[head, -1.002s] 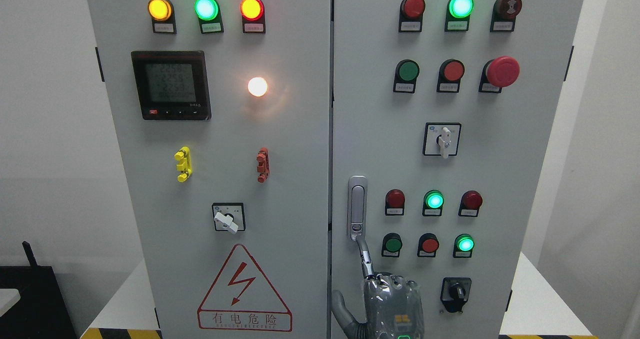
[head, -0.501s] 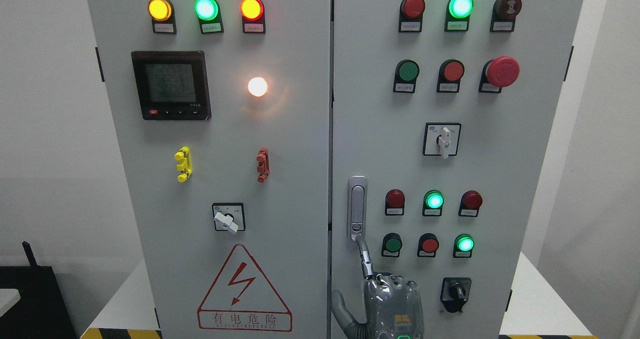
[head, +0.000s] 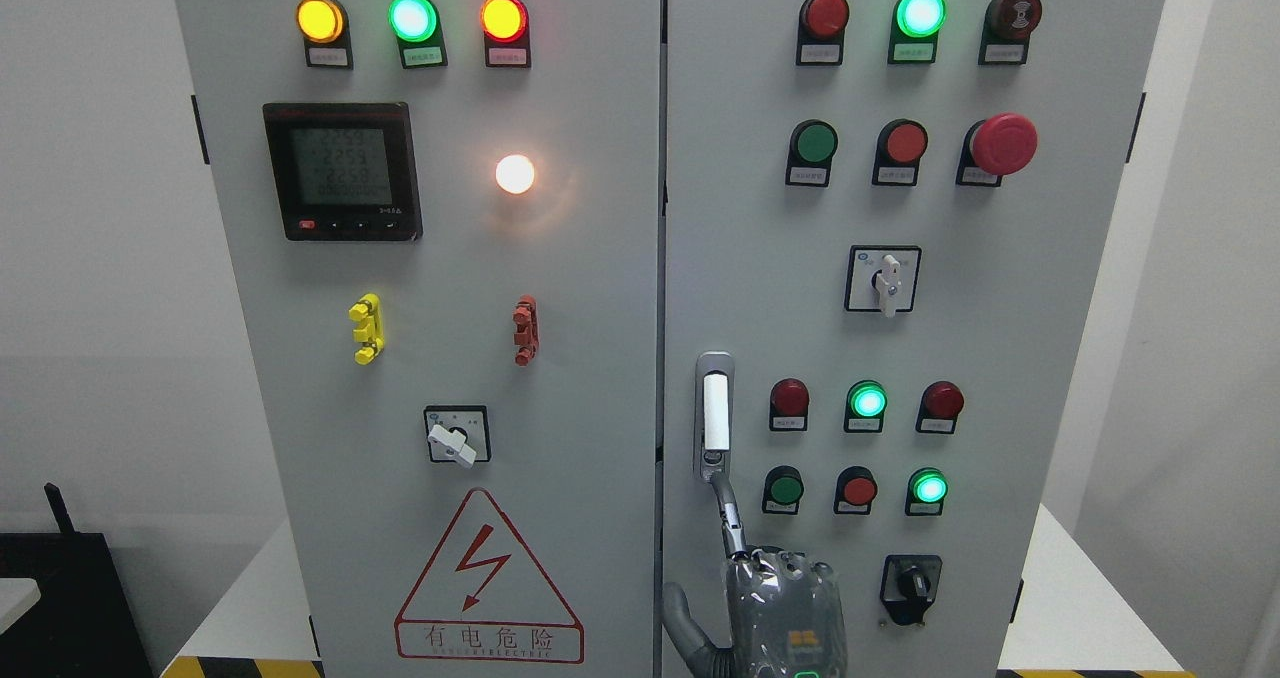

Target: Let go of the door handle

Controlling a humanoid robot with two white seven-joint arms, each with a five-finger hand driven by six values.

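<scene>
The right hand [head: 785, 613] is entering at the bottom edge, just right of the centre seam, with its back facing the camera. One finger [head: 730, 518] is extending up and to the left, and its tip is touching the lower end of the door handle [head: 714, 413]. The thumb [head: 680, 613] is standing off to the left. The remaining fingers are hidden behind the back of the hand. The hand is not closing round anything: contact is a single fingertip, not a grip. The left hand is not showing.

The door handle is sitting upright in its recessed plate at the left edge of the right door [head: 1000, 358], close to the seam. Its central bar is showing bright white. The fingertip is resting low because the latch end appears to lie there; this is a judgement. Releasing appears to call only for drawing the finger down and away.

Just right of the hand, a black knob switch [head: 911, 586] is sitting near enough to be brushed on withdrawal. Above it, red and green lamps [head: 867, 400] are sitting in rows.

The left door [head: 450, 258] is carrying a meter [head: 342, 170] and a warning triangle [head: 487, 578]. The cabinet is standing on the floor.
</scene>
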